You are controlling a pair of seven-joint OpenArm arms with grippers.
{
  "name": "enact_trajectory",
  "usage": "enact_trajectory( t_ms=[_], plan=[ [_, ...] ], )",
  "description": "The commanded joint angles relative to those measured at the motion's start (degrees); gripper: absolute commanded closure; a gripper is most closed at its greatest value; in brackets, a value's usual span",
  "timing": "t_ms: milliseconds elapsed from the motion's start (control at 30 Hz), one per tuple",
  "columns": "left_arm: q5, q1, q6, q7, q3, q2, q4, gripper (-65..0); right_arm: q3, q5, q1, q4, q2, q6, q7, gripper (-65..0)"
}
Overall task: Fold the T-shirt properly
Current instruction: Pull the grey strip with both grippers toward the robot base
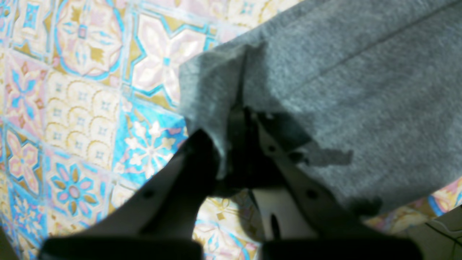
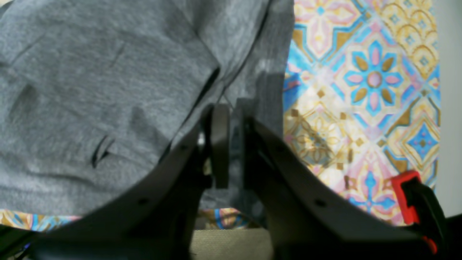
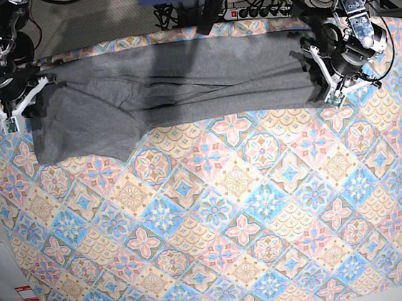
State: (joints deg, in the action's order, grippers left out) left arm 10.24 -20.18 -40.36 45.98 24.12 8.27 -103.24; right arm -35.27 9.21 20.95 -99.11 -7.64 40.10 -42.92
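Lying stretched across the far side of the work surface in the base view is the large plain heather-grey knit T-shirt (image 3: 174,96), spread in a long horizontal band on the colourful tile-patterned cloth (image 3: 223,220) that is covering the table. Both arms are sitting at the band's two ends, well apart from each other. The left gripper (image 1: 234,119), seen on the right of the base view, is pinching the grey fabric: in the left wrist view its two fingers are meeting with a bunched fold of the shirt's edge caught between them, the cloth puckering upward from the tips and the rest of the garment running away to the upper right over the patterned cloth. The right gripper (image 2: 231,144), on the left of the base view, is likewise clamping the shirt: in the right wrist view its dark pads are standing nearly together with a thin layer of grey fabric between them, near a seam line, and the bulk of the shirt is lying wrinkled to the left. A red-and-black clamp (image 2: 415,196) is showing at the lower right of that view, at the edge of the patterned cloth. Cables and a power strip (image 3: 258,9) are lying beyond the table's far edge.
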Motion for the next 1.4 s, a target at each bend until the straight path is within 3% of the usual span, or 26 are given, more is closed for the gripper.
enact_trajectory(
  t_ms=[0,167,267,367,433,567,833,1000,1167,1367],
  plan=[
    [0.53,0.01,0.36,-0.57,0.1,0.47,0.52,0.0,-0.29,0.59,-0.25,-0.89,-0.84,-0.1,1.03,-4.2],
    [4.84,1.94,0.36,-0.48,-2.01,0.3,8.87,0.0,-0.29,0.59,-0.25,-0.89,-0.84,-0.1,0.94,-4.6],
    [7.47,3.17,0.36,-0.13,-1.75,-0.93,12.03,-9.0,-0.29,0.59,-0.25,-0.89,-0.84,-0.1,0.94,-6.5],
    [8.71,2.82,0.36,-0.22,-1.66,-2.16,11.86,-19.1,-0.29,0.59,-0.25,-0.89,-0.84,-0.1,0.94,-13.5],
    [8.71,2.73,0.36,-0.13,-0.69,-2.51,11.86,-21.7,-0.29,0.59,-0.25,-0.89,-0.84,-0.1,0.94,-18.3],
    [8.44,2.73,0.36,-0.13,-0.16,-2.6,11.15,-21.9,-0.29,0.59,-0.33,-0.89,-0.76,-0.1,0.94,-23.3],
    [3.96,-2.8,0.36,-0.04,-0.08,-3.83,-5.37,-21.8,-0.21,0.59,-0.6,-0.8,-0.76,-0.1,0.94,-23.7],
    [3.69,-4.39,0.36,-0.04,-0.08,-4.01,-7.84,-21.8,-0.21,0.41,-0.69,-0.8,0.12,-0.1,0.94,-23.7],
    [2.38,-4.65,0.36,-0.48,8.45,-9.9,-11.97,-21.8,-0.21,0.41,-0.69,2.19,0.21,-0.1,1.29,-23.7],
    [1.58,-4.47,0.36,-0.48,16.63,-13.5,-11.0,-22.1,-0.21,0.41,-1.92,3.24,0.21,-0.1,1.29,-23.7]
  ],
)
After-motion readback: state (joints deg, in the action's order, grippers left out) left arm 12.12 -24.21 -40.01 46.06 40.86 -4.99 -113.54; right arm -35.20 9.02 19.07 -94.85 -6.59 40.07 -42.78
